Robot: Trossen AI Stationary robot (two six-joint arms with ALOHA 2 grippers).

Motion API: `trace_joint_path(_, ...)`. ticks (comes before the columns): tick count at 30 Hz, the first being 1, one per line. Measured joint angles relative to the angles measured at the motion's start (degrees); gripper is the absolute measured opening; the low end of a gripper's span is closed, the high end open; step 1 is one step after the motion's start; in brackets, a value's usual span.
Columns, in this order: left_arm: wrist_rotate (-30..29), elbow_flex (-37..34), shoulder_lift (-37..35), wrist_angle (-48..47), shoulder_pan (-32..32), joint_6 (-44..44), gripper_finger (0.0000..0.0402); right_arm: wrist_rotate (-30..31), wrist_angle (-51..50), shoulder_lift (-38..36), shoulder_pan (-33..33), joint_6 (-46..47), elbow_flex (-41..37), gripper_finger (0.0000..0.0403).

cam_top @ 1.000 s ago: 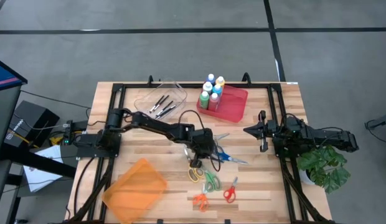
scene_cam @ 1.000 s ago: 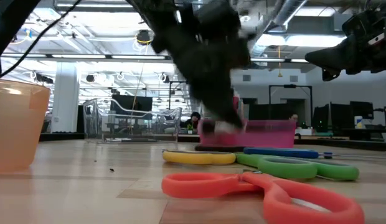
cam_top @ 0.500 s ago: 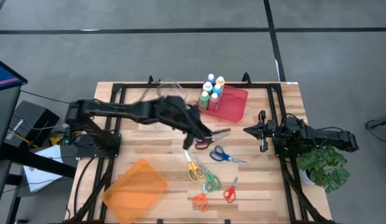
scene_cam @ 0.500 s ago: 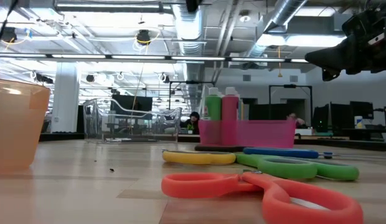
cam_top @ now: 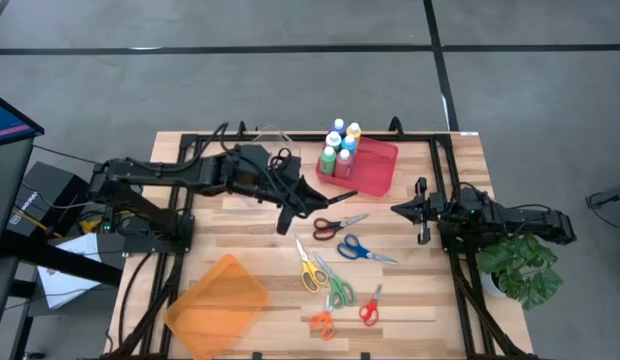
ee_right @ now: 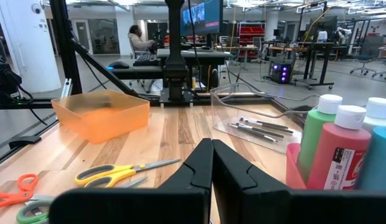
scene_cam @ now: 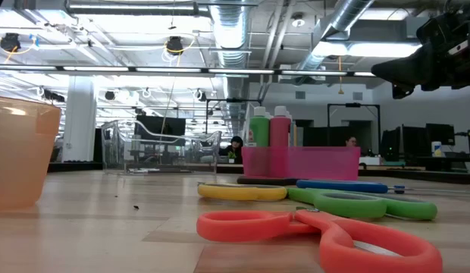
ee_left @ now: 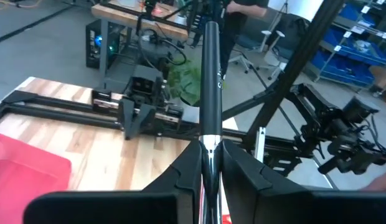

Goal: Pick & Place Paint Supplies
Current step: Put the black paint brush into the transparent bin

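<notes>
Gripper on the left arm pinching a thin dark rod

Your left arm is reaching from its base at the table's left edge across the middle of the table, with the wrist angling toward the near side. Your left gripper [cam_top: 287, 205] is hanging in the air near the red tray [cam_top: 378, 172], and in the low view nothing of it is showing at table level. Its fingers [ee_left: 187, 163] are standing narrow and clamping a thin dark rod [ee_left: 210, 81], which is sticking out well past the fingertips; you cannot tell from these views what the rod is.

Your right arm is waiting over the table's right side. Your right gripper [cam_top: 398, 209] is pointing toward the centre with its fingers pressed together, holding nothing.

The paint bottles [cam_top: 340, 145] are standing upright in a cluster at the far-left end of the red tray, white caps up, and neither gripper is touching them. Several scissors [cam_top: 335, 290] are lying flat on the wood between the tray and the near edge. An orange bin [cam_top: 218, 305] is sitting at the near left, and a clear container [ee_right: 258, 109] with dark tools is sitting just left of the tray.
</notes>
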Motion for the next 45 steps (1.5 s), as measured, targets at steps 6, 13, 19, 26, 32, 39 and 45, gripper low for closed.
trace_joint_path(6, 0.1, 0.0, 0.0, 0.0, -0.8, 0.0, 0.0040, 0.0, 0.0, 0.0, 0.0, 0.0, 0.0, 0.0000)
trace_joint_path(13, 0.2, 0.0, 0.0, 0.0, -0.9, 0.1, 0.0035, 0.0, 0.0, 0.0, 0.0, 0.0, 0.0, 0.0000)
trace_joint_path(19, 0.2, 0.0, 0.0, 0.0, -0.9, 0.2, 0.0044, 0.0, 0.0, 0.0, 0.0, 0.0, 0.0, 0.0000)
trace_joint_path(26, 2.3, -0.1, 0.0, 11.0, -0.9, -7.3, 0.0038, 0.0, 0.0, 0.0, 0.0, 0.0, 0.0, 0.0000)
trace_joint_path(32, 10.2, 0.0, 0.0, 39.9, -0.9, -23.5, 0.0040, 0.0, 0.0, 0.0, 0.0, 0.0, 0.0, 0.0000)
trace_joint_path(39, 18.0, 0.0, 0.0, 67.4, -0.9, -34.9, 0.0049, 0.0, 0.0, 0.0, 0.0, 0.0, 0.0, 0.0000)
trace_joint_path(45, 21.2, 0.0, 0.0, 76.3, -1.4, -34.8, 0.0045, 0.0, 0.0, 0.0, 0.0, 0.0, 0.0, 0.0000)
